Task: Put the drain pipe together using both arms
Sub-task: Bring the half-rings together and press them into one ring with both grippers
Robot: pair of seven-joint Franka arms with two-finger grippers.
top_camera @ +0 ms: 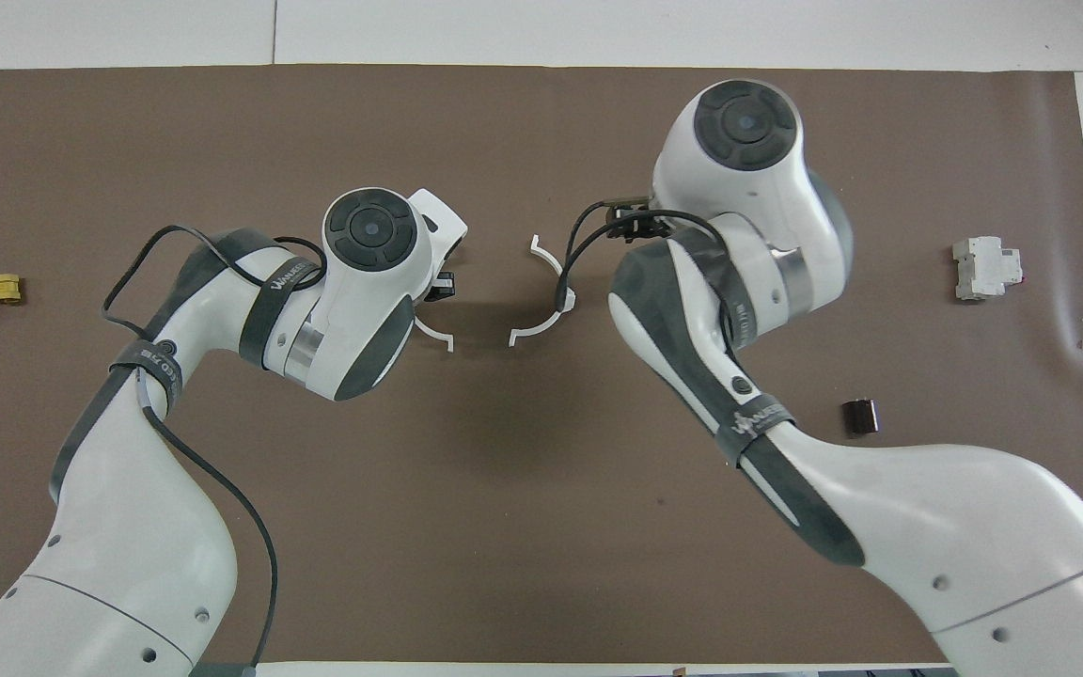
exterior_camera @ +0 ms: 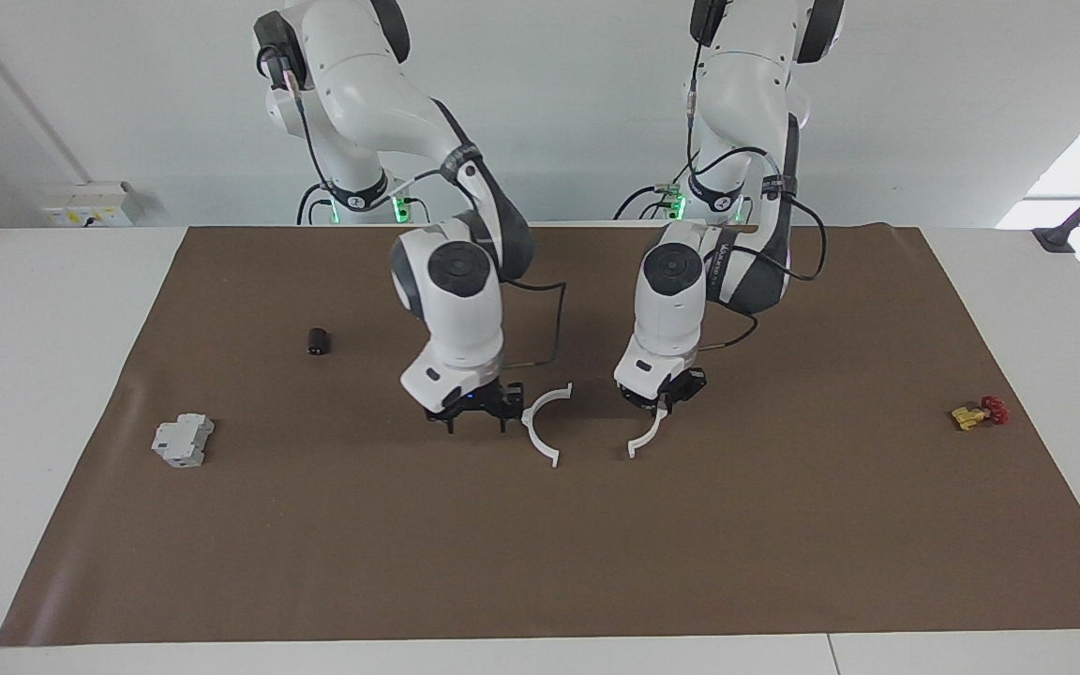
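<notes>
The drain pipe is two thin white half-ring arcs, apart from each other at the middle of the brown mat. One arc (exterior_camera: pixel 531 433) lies on the mat and also shows in the overhead view (top_camera: pixel 541 328). My right gripper (exterior_camera: pixel 477 424) is raised beside it toward the right arm's end, open and empty; it also shows in the overhead view (top_camera: pixel 629 218). My left gripper (exterior_camera: pixel 662 405) is shut on the middle of the other arc (exterior_camera: pixel 650 436), which hangs down to just above the mat. In the overhead view the left gripper (top_camera: pixel 443 287) hides most of this arc (top_camera: pixel 433 334).
A grey blocky part (exterior_camera: pixel 182 441) sits near the right arm's end of the mat (exterior_camera: pixel 540 562), with a small black cylinder (exterior_camera: pixel 318 340) nearer to the robots. A yellow-and-red valve (exterior_camera: pixel 979 412) lies near the left arm's end.
</notes>
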